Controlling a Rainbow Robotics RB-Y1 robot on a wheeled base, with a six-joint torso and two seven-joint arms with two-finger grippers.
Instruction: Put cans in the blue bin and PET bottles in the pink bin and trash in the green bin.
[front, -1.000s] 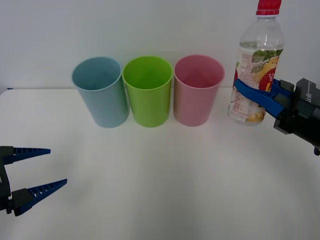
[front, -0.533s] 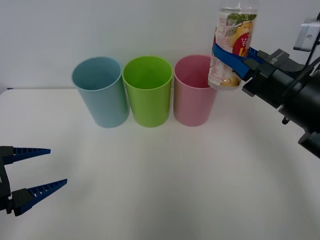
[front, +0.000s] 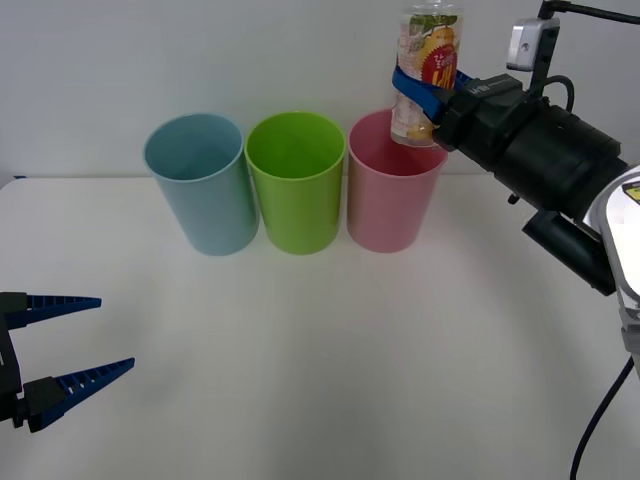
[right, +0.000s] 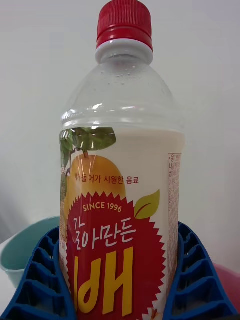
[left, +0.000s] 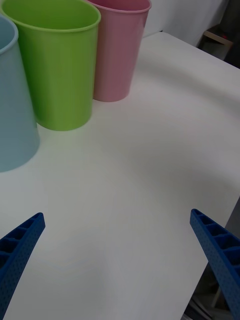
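Three round bins stand in a row at the back of the white table: the blue bin (front: 203, 182), the green bin (front: 295, 179) and the pink bin (front: 394, 178). My right gripper (front: 424, 92) is shut on the PET bottle (front: 427, 70), a clear bottle with a red-and-yellow label, holding it upright in the air just above the pink bin's far right rim. In the right wrist view the PET bottle (right: 121, 200) with its red cap sits between the blue fingers (right: 197, 280). My left gripper (front: 80, 335) hangs open in the air above the table's near left.
The white table (front: 330, 350) stretches bare in front of the bins. In the left wrist view the green bin (left: 57, 60) and pink bin (left: 118, 47) stand ahead, with the table's edge (left: 220, 210) off to one side. A pale wall lies behind.
My right gripper has carried the bottle leftward, from beside the pink bin to above its rim. The left gripper has stayed still.
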